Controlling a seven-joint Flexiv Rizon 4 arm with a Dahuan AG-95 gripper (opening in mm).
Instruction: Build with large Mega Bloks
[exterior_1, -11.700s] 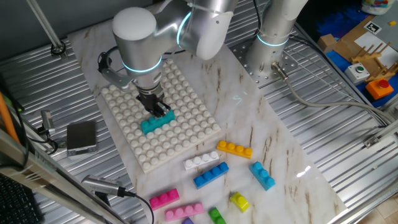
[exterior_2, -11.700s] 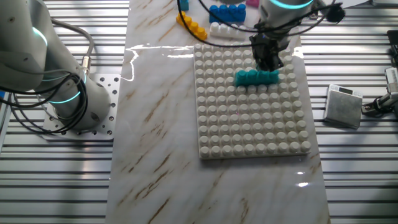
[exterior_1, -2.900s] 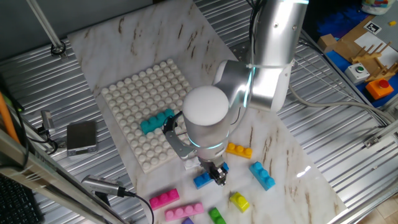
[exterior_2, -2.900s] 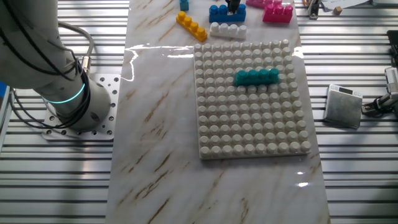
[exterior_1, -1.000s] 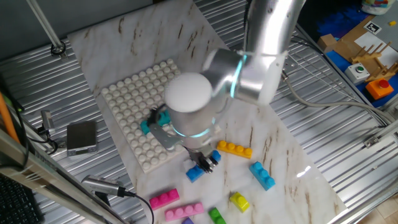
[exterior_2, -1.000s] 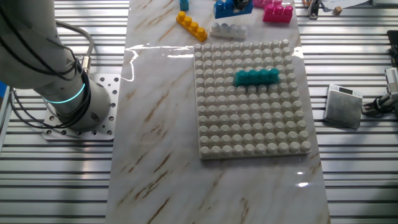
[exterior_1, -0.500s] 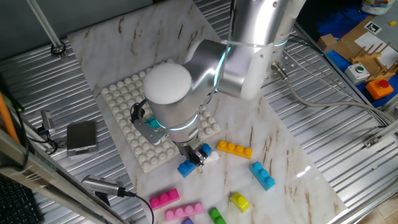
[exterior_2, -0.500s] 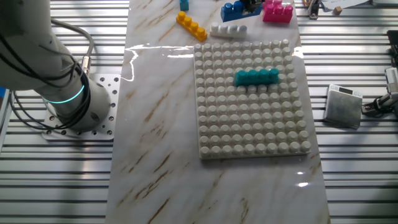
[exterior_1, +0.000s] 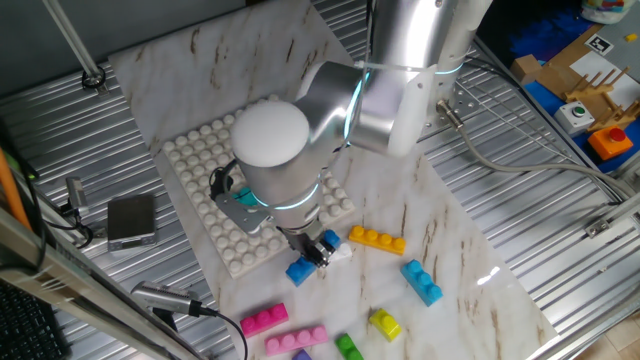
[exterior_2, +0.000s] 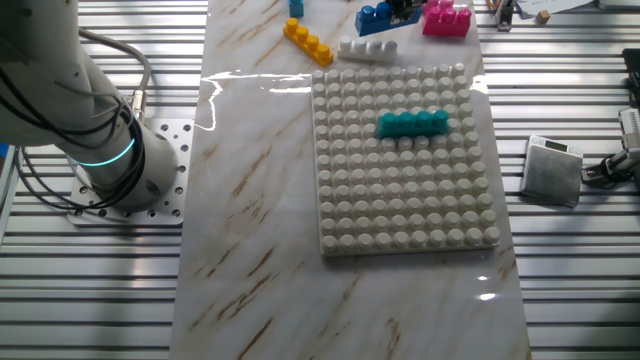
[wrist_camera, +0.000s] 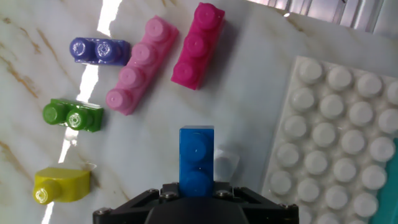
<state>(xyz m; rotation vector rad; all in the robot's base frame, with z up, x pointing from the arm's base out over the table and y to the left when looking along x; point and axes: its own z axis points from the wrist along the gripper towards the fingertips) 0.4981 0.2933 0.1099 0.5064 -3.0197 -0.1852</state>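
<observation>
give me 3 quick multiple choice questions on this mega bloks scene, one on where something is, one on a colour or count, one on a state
1. Where is the teal brick?
A. on the white studded baseplate
B. on the marble beside the orange brick
C. in the gripper

2. What colour is the brick in the gripper?
A. green
B. blue
C. pink

3. How does the held blue brick stand relative to the baseplate?
A. pressed onto its studs
B. off the baseplate, beside its edge
C. stacked on the teal brick

Answers: 1 A, the other fixed view shows it seated on the plate's studs. 2 B, the hand view shows a blue brick between the fingers. 3 B, the hand view shows marble under it, the plate off to the side.
</observation>
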